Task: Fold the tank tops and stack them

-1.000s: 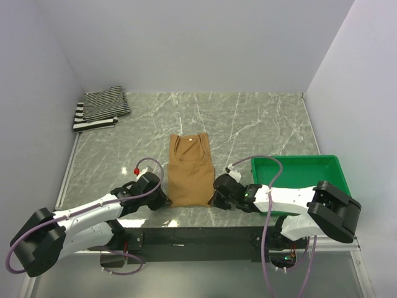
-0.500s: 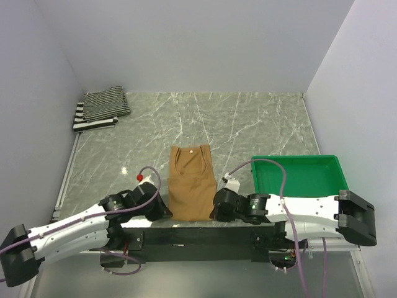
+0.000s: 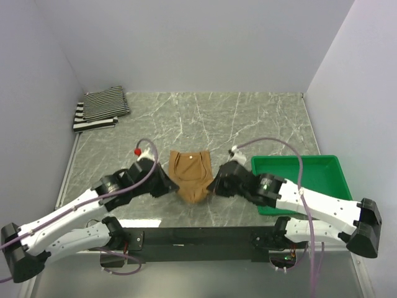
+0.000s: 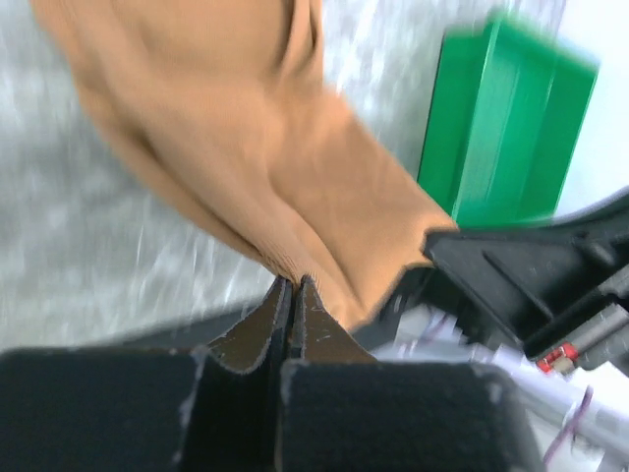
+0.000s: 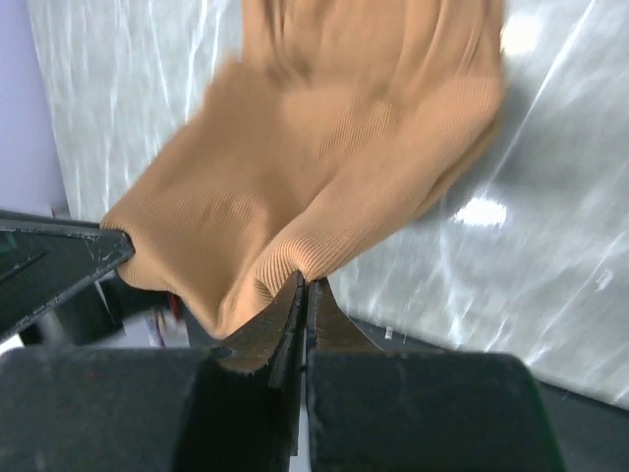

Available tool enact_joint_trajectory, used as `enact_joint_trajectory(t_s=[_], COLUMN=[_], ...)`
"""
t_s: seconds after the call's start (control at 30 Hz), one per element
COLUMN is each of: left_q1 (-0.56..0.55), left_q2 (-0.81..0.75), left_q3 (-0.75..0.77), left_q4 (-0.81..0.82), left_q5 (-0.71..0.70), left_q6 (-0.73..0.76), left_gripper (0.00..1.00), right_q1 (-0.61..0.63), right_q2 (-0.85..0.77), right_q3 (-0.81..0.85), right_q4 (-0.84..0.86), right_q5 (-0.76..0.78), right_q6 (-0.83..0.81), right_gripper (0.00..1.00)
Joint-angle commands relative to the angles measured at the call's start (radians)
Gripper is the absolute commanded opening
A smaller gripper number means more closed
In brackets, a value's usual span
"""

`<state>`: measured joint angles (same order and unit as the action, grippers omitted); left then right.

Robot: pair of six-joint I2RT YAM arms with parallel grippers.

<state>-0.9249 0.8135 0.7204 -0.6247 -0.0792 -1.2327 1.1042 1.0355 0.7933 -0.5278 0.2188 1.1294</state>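
The plain tan-brown tank top (image 3: 191, 172) lies near the table's front middle, its near hem lifted off the marble and sagging between my grippers. My left gripper (image 3: 166, 186) is shut on its near left corner (image 4: 285, 265). My right gripper (image 3: 214, 185) is shut on its near right corner (image 5: 295, 258). The neckline end still rests on the table. The black-and-white striped tank top (image 3: 94, 118) and the pinstriped tank top (image 3: 105, 103) lie folded in a stack at the far left corner.
A green plastic tray (image 3: 298, 166) stands at the front right, close behind my right arm; it also shows in the left wrist view (image 4: 506, 128). The grey marble table (image 3: 248, 124) ends at grey walls on three sides.
Both grippers have risen and moved away from the front edge, carrying the tan top's near hem up and forward. The top now looks shorter and bunched.
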Motion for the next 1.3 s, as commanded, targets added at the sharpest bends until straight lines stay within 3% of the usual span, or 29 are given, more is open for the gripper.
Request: enact_joint_trajectory(t_s=[0.0,0.13,0.3,0.37,0.47,0.57,0.6,0.63,0.67,0.73,0.87,1.07,1.17,1.27], left_q1=[0.108,0.317,0.484,0.555,0.615,0.662,0.675,0.696,0.701,0.707,0.707,0.704,0.698,0.698], left_q2=[0.113,0.255,0.535,0.678,0.809,0.92,0.926,0.928,0.925,0.897,0.788,0.711,0.687,0.684], left_q3=[0.082,0.138,0.2,0.286,0.419,0.51,0.507,0.508,0.507,0.479,0.389,0.217,0.169,0.126], left_q4=[0.098,0.236,0.434,0.454,0.488,0.457,0.476,0.48,0.477,0.471,0.447,0.464,0.428,0.436], left_q5=[0.004,0.102,0.229,0.261,0.295,0.274,0.288,0.309,0.317,0.296,0.237,0.283,0.262,0.294], left_q6=[0.113,0.17,0.219,0.242,0.311,0.325,0.326,0.325,0.334,0.349,0.357,0.369,0.421,0.458], left_gripper=[0.0,0.01,0.01,0.01,0.13,0.33,0.74,0.95,0.99,0.99,0.97,0.9,0.89,0.95], right_q1=[-0.146,-0.369,-0.518,-0.561,-0.596,-0.622,-0.629,-0.632,-0.633,-0.63,-0.6,-0.417,-0.388,-0.386], right_q2=[0.04,0.173,0.49,0.633,0.782,0.871,0.888,0.905,0.9,0.858,0.761,0.727,0.742,0.771], right_q3=[0.096,0.207,0.392,0.458,0.586,0.684,0.731,0.753,0.761,0.735,0.669,0.6,0.532,0.483], right_q4=[0.049,0.097,0.156,0.158,0.152,0.154,0.14,0.124,0.117,0.132,0.106,0.062,0.109,0.155], right_q5=[-0.091,-0.246,-0.4,-0.423,-0.435,-0.401,-0.392,-0.378,-0.351,-0.329,-0.228,-0.049,-0.067,-0.104], right_q6=[-0.153,-0.287,-0.361,-0.387,-0.416,-0.462,-0.488,-0.496,-0.502,-0.514,-0.513,-0.499,-0.473,-0.471], right_gripper=[0.0,0.01,0.03,0.08,0.21,0.39,0.41,0.43,0.43,0.5,0.5,0.5,0.49,0.49])
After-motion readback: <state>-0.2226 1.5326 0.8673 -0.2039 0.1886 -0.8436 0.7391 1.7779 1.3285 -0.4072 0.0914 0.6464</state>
